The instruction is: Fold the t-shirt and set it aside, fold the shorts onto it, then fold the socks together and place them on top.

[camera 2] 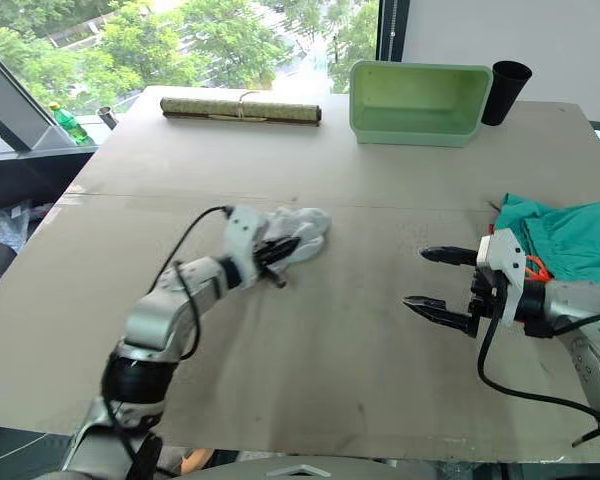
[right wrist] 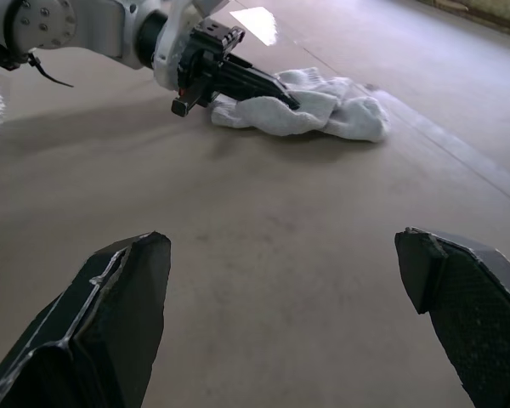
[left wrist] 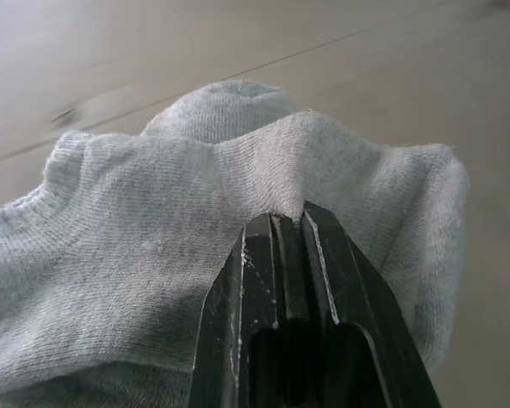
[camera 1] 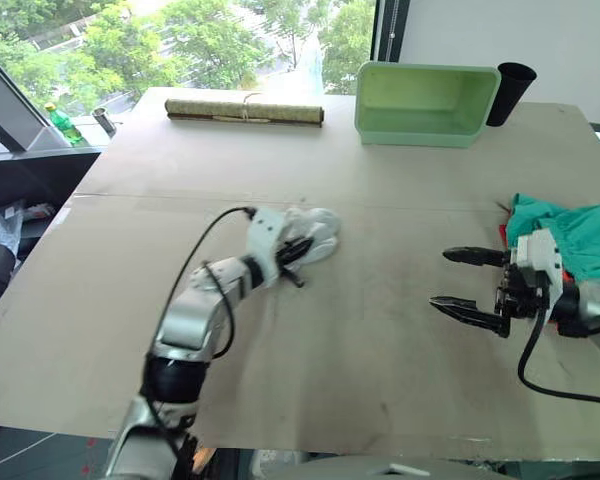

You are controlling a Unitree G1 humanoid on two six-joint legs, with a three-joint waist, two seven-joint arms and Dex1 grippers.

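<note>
Reaching in from the near right edge of the worktop (camera 1: 380, 380), the right tool (camera 1: 472, 283) hovers low over bare board with its two black fingers (right wrist: 110, 323) spread wide apart and nothing between them. It points across the worktop toward the left arm, and the socks lie well apart from it, out ahead of its fingertips.

Just behind the right tool, at the right edge, the teal-green shorts (camera 1: 580, 232) lie in a crumpled heap, with a bit of orange drawstring (camera 2: 536, 270) showing beside the wrist. A sliver of the red t-shirt (camera 1: 504, 232) peeks out at the heap's left edge, under the shorts.

Near the middle of the worktop, the left tool (camera 1: 298, 252) has its fingers pressed together on a ridge of the socks (camera 2: 298, 232), pinching the light grey knit so that it bunches up around the tips. In the left wrist view the cloth rises in a fold right at the closed fingertips (left wrist: 276, 255), with a ribbed cuff to one side. Seen from the right wrist, the socks rest on the board as a small lumpy pile, most of it lying beyond the tool's tips.

Farther back stands a pale green tub (camera 1: 427, 103), a black cup (camera 1: 509, 90) touching or just beside its right end, and to the left a rolled bamboo mat (camera 1: 245, 111) lies along the far edge.
</note>
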